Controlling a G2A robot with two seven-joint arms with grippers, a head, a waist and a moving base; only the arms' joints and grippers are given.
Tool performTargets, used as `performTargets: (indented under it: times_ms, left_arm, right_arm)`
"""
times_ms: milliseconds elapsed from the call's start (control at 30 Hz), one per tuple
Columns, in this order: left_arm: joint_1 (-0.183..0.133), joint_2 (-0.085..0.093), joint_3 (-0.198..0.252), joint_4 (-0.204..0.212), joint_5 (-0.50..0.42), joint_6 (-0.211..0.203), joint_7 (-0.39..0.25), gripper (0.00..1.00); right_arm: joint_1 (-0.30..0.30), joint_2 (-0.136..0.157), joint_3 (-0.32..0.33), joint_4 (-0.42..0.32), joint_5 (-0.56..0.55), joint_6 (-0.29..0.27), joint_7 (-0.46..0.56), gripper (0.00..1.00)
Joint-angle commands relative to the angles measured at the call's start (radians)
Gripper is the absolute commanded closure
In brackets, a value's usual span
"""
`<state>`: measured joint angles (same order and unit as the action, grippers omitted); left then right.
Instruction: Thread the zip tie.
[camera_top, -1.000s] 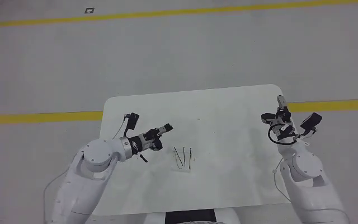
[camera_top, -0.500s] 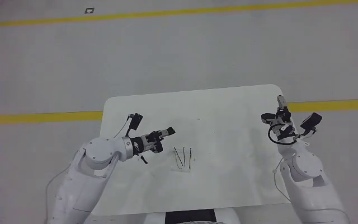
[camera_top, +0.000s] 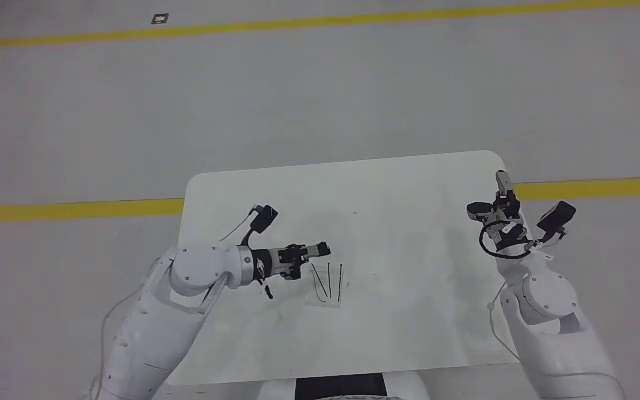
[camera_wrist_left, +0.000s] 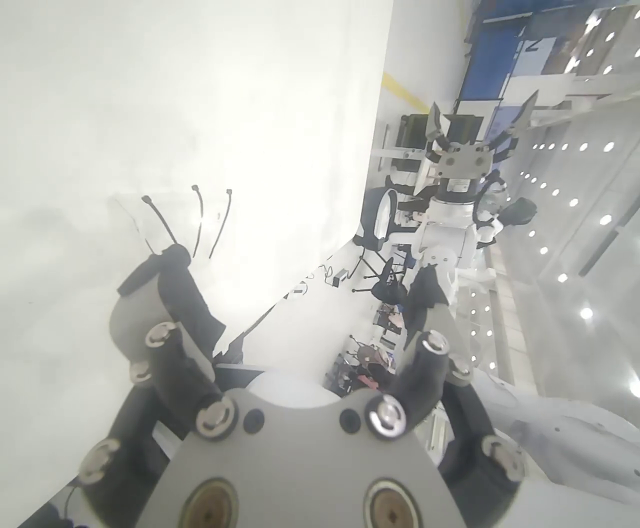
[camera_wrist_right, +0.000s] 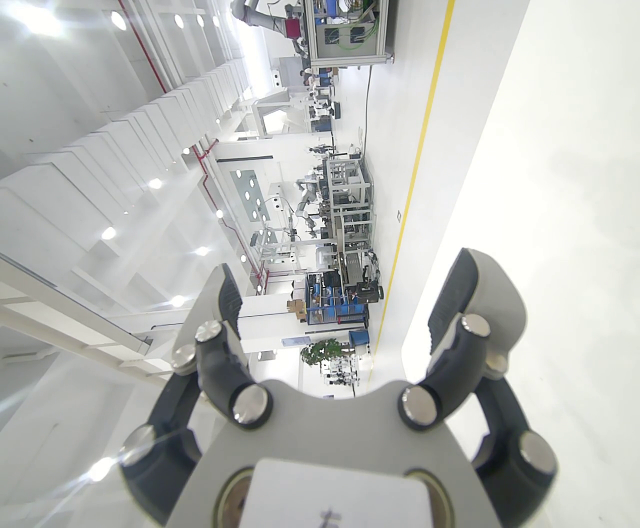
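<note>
You will find three ties (camera_top: 328, 282) lying side by side on the table (camera_top: 400, 200), close to the robot's edge and about mid-way along it. The left gripper (camera_top: 320, 246) is just beside the ties, on their far side and a little to the left. The right gripper (camera_top: 500, 182) is well apart from the ties, far to their right, by the table's right edge.

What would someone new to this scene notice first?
Three thin black plastic zip ties lie side by side near the front middle of the white table. The left gripper hangs open just beside them, while the right gripper sits open at the table's right edge.
</note>
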<state>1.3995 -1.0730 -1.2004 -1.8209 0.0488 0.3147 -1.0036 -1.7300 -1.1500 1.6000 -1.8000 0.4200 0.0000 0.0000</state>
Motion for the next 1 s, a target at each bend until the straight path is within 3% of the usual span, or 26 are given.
performTargets:
  times_ms: [0, 67, 700, 733, 833, 967]
  left_arm:
    - [-0.014, 0.0, 0.021, 0.014, 0.019, 0.012, 0.001, 0.0]
    - [-0.021, -0.001, 0.033, 0.026, 0.032, 0.025, 0.024, 0.0]
    - [-0.021, -0.001, 0.033, 0.026, 0.032, 0.025, 0.024, 0.0]
    - [-0.025, -0.001, 0.052, 0.0, 0.039, -0.01, 0.003, 0.0]
    - [-0.046, -0.001, 0.084, 0.014, 0.045, -0.06, -0.024, 0.0]
    - [-0.087, -0.005, 0.143, 0.037, 0.059, -0.07, -0.053, 0.0]
  right_arm:
    - [0.0, 0.0, 0.0, 0.0, 0.0, 0.0, 0.0, 0.0]
    - [0.0, 0.0, 0.0, 0.0, 0.0, 0.0, 0.0, 0.0]
    - [0.0, 0.0, 0.0, 0.0, 0.0, 0.0, 0.0, 0.0]
    - [0.0, 0.0, 0.0, 0.0, 0.0, 0.0, 0.0, 0.0]
    - [0.0, 0.0, 0.0, 0.0, 0.0, 0.0, 0.0, 0.0]
    - [0.0, 0.0, 0.0, 0.0, 0.0, 0.0, 0.0, 0.0]
